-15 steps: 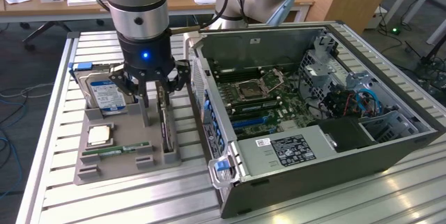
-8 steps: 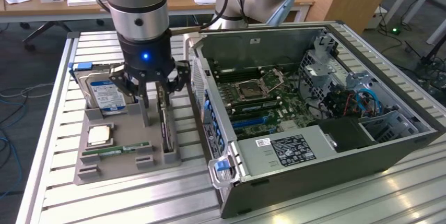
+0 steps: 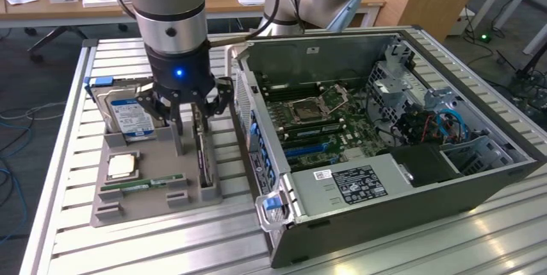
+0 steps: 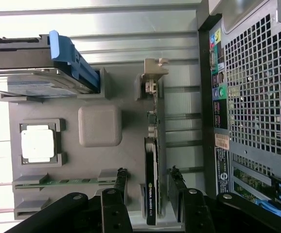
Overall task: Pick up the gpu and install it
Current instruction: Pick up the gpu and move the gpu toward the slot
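Exterior view puts the gripper [image 3: 195,116] at about nine o'clock from the open computer case [image 3: 359,224], lowered over a gray parts tray [image 3: 145,209] that lies on the slatted metal table [image 3: 68,243]. Its jaws are spread wide and hold nothing. The gpu [image 3: 204,153] stands on its long edge in a slot of the tray, along the side nearest the case, and runs toward six o'clock from the gripper. In the wrist view the gripper [image 4: 148,175] straddles the gpu [image 4: 151,160]: one of the black fingers [image 4: 121,178] sits on each face of the card, with a visible gap on both sides, so neither pad presses on it. The card's pale metal bracket [image 4: 152,73] is at the end farthest from the fingers. Elsewhere on the tray, in the exterior view, a hard drive [image 3: 128,120] with a blue-white label stands upright at about ten o'clock from the gpu, a processor chip [image 3: 122,166] lies flat at about nine o'clock, and a green memory stick [image 3: 141,185] lies at about eight o'clock. Inside the case the motherboard [image 3: 316,115] is exposed. The perforated rear panel [image 4: 257,87] of the case is near the gpu in the wrist view, with a strip of table between them.
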{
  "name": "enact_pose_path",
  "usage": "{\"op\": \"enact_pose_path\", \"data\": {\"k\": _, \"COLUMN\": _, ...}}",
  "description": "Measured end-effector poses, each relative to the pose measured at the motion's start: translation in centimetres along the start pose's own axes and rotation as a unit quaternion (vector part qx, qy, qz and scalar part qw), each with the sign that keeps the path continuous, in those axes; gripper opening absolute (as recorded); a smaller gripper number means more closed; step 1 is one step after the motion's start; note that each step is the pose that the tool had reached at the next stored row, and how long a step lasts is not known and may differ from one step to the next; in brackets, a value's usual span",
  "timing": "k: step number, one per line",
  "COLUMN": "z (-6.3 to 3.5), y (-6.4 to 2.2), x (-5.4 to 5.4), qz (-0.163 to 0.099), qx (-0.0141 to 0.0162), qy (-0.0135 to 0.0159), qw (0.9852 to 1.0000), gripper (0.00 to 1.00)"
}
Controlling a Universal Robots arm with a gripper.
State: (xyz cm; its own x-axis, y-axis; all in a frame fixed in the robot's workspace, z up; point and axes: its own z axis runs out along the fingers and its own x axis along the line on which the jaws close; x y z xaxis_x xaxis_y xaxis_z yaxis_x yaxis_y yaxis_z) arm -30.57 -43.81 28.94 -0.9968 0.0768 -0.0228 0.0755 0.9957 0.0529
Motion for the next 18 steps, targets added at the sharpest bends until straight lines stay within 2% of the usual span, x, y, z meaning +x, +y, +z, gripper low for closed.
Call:
{"op": "enact_pose_path", "data": {"k": 6, "z": 0.53, "y": -0.03, "x": 0.0, "qz": 0.000, "qx": 0.0003, "qy": 0.0000, "qw": 1.0000, "gripper": 0.47}}
{"op": "enact_pose_path", "data": {"k": 11, "z": 0.58, "y": -0.03, "x": 0.0, "qz": 0.000, "qx": 0.0003, "qy": 0.0000, "qw": 1.0000, "gripper": 0.47}}
{"op": "enact_pose_path", "data": {"k": 18, "z": 1.33, "y": -0.07, "x": 0.0, "qz": 0.000, "qx": 0.0004, "qy": -0.0001, "qw": 1.0000, "gripper": 0.47}}
